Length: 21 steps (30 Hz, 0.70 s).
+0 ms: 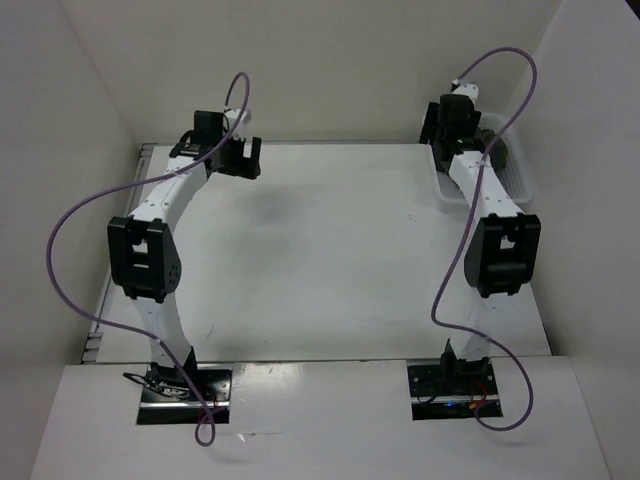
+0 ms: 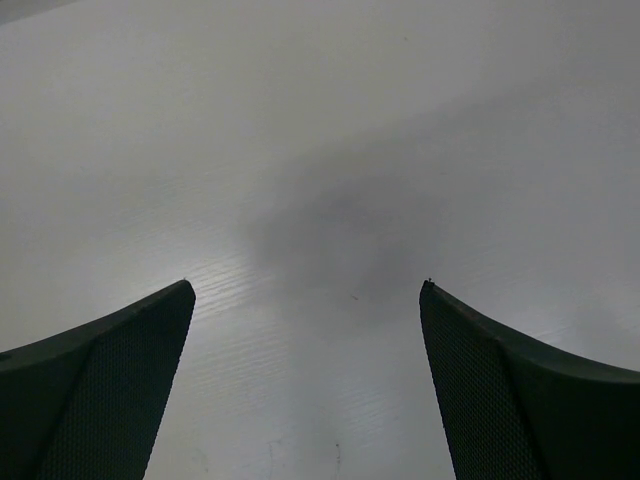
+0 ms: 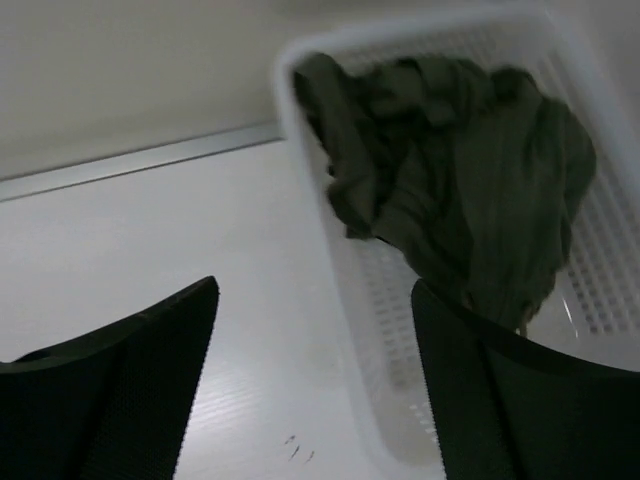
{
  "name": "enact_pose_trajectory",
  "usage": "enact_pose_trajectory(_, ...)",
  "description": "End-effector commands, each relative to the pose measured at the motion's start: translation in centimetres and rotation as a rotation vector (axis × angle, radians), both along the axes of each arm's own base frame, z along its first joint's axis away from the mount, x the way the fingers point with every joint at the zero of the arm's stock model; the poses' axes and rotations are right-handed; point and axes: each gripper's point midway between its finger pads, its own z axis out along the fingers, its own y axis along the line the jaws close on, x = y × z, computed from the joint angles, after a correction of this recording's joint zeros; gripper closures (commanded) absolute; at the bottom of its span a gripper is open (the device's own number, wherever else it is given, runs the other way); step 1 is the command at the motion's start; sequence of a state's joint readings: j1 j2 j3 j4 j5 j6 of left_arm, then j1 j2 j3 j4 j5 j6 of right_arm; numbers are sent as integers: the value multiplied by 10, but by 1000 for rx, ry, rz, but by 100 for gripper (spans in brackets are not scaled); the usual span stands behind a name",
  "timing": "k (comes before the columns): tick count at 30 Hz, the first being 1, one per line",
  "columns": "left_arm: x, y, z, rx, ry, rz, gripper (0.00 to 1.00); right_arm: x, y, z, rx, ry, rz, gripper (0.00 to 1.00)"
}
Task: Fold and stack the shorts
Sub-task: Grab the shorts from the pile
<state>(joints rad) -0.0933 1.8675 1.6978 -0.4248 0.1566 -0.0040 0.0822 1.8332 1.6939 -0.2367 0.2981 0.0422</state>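
The dark olive shorts [image 3: 460, 180] lie crumpled in a heap inside a white perforated basket [image 3: 352, 300] at the table's back right corner. In the top view only a dark bit of the shorts [image 1: 503, 152] shows beside the right arm. My right gripper [image 3: 313, 285] hangs open just above the basket's left rim, one finger [image 3: 500, 390] over the basket and the shorts' edge, the other over the table, holding nothing. My left gripper [image 2: 307, 285] is wide open and empty over bare white table; in the top view this left gripper [image 1: 235, 165] is at the back left.
The white basket [image 1: 520, 185] sits against the right wall. White walls close in the table [image 1: 320, 260] at back and sides. A metal strip [image 3: 140, 165] runs along the table's far edge. Purple cables loop from both arms.
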Motion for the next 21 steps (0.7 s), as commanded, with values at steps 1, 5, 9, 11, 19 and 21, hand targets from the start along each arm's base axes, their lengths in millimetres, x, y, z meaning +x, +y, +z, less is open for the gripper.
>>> enact_pose_trajectory(1, 1, -29, -5, 30, 44, -42, 0, 9, -72, -9, 133, -49, -380, 21)
enact_pose_trajectory(5, 12, -50, -17, 51, 40, -63, 0, 14, -134, -30, 118, -81, -596, 21)
enact_pose_trajectory(9, 13, -66, -35, 74, 68, -80, 0, 27, -146, -59, 61, -52, -621, 18)
enact_pose_trajectory(11, 13, -69, -40, 85, 76, -81, 0, 31, -153, -66, 60, -51, -632, 15)
enact_pose_trajectory(19, 8, -71, -48, 95, 94, -84, 0, 20, -176, -110, 67, 44, -641, 5)
enact_pose_trajectory(21, 7, -71, -54, 99, 111, -84, 0, 25, -170, -122, 79, 71, -592, 5)
